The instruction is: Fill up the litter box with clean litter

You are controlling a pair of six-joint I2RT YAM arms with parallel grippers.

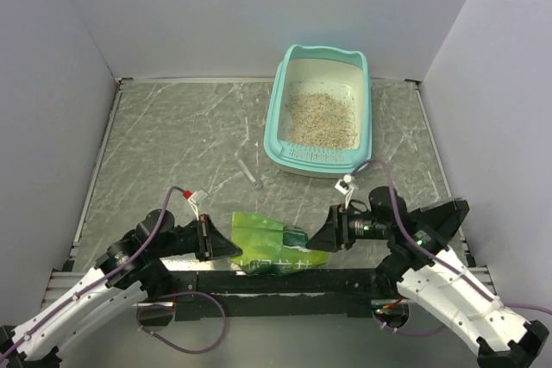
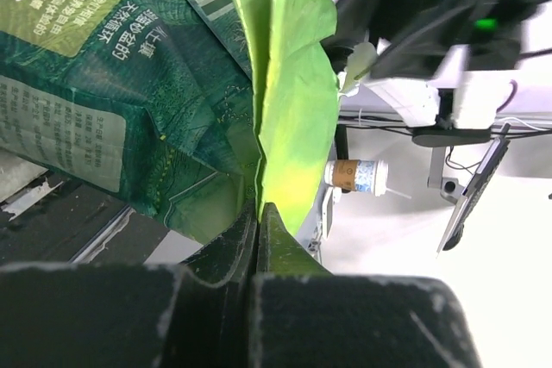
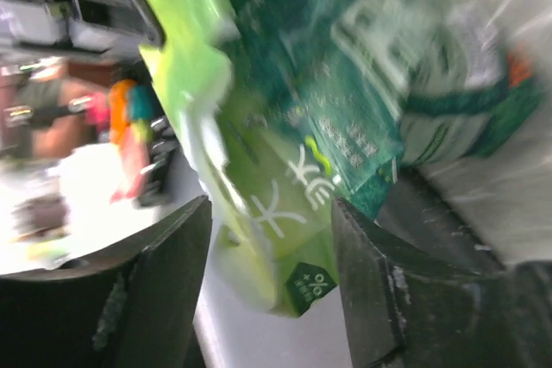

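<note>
Closest to the lens in my left wrist view, my left gripper (image 2: 259,213) is clenched on the yellow-green edge of the green bag (image 2: 129,109). On the grey marbled table (image 1: 172,144), the teal litter box (image 1: 315,159) sits in the upper right of the overhead frame, well apart from both arms. The bag lies at lower centre, between my two arms. Tan litter (image 1: 321,118) covers part of the box's white floor. My right gripper (image 3: 269,208) has its fingers spread around the bag's other end. Blur hides whether they press it, so I cannot tell.
</note>
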